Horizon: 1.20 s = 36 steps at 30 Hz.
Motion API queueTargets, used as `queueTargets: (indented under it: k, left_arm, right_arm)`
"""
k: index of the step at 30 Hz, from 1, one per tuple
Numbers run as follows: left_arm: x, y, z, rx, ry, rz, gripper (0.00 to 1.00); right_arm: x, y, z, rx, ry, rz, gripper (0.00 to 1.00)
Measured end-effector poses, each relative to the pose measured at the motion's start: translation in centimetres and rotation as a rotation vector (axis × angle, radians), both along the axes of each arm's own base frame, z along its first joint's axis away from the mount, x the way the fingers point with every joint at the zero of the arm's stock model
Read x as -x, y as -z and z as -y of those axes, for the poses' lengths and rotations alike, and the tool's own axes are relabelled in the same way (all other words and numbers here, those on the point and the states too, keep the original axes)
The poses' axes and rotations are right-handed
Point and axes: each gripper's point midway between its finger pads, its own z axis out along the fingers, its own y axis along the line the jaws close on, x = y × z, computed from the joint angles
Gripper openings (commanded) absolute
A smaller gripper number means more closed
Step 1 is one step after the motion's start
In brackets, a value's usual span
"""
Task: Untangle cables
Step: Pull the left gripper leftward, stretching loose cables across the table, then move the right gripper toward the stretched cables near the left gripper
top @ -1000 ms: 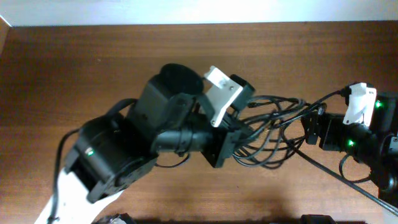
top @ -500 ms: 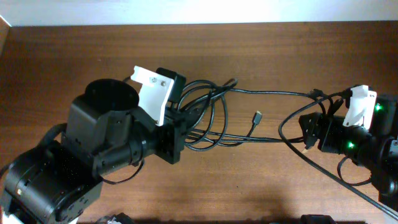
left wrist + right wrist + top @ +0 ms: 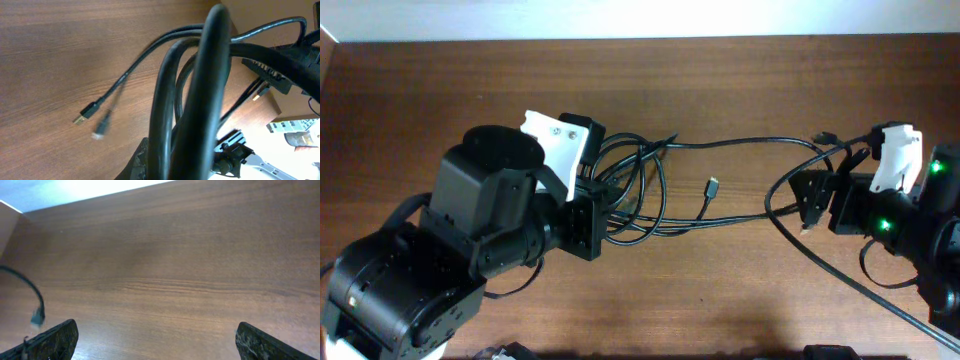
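The cables (image 3: 645, 190) hang in loose black loops above the table's middle, with one small plug end (image 3: 710, 187) free above the wood. My left gripper (image 3: 600, 205) is shut on the loops' left side. In the left wrist view the cables (image 3: 200, 90) rise thick and close from the gripper (image 3: 185, 162), and two plug ends (image 3: 82, 118) hang above the table beyond. One strand (image 3: 750, 142) runs right towards my right gripper (image 3: 808, 200), which stands open. In the right wrist view that gripper (image 3: 157, 345) has only bare wood between its fingers (image 3: 55, 339).
The brown wooden table (image 3: 740, 80) ends at a pale wall along the far edge. A black cord (image 3: 860, 285) slants across the front right towards the table's corner. In the right wrist view a curved cable end (image 3: 35, 305) shows at the far left.
My left gripper has pulled the cable bundle leftwards, away from the right gripper, drawing the loops out longer. The right jaws have spread wider and hold nothing.
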Motion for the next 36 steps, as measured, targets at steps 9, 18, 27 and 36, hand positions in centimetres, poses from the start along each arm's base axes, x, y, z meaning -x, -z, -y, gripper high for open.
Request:
queueTargets:
  k: [9,18,27,36]
  left_arm:
    - [-1.2,1.7,1.4,-0.022,0.023,-0.071,0.00]
    - [-1.9,2.6,2.0,-0.037,0.027,-0.105,0.00]
    - [0.5,2.7,4.2,-0.172,0.331,0.064,0.00]
    - [2.2,2.9,5.8,-0.307,0.624,0.267,0.03]
  right_arm:
    - [-0.6,-2.6,-2.7,-0.111,-0.135,0.106,0.99]
    - [0.2,-3.6,-4.7,-0.196,-0.245,0.124,0.99]
    - [1.1,-2.5,-4.8,-0.147,-0.295,0.096,0.99]
    - [3.6,-2.4,-6.7,-0.103,-0.527,0.152,0.99]
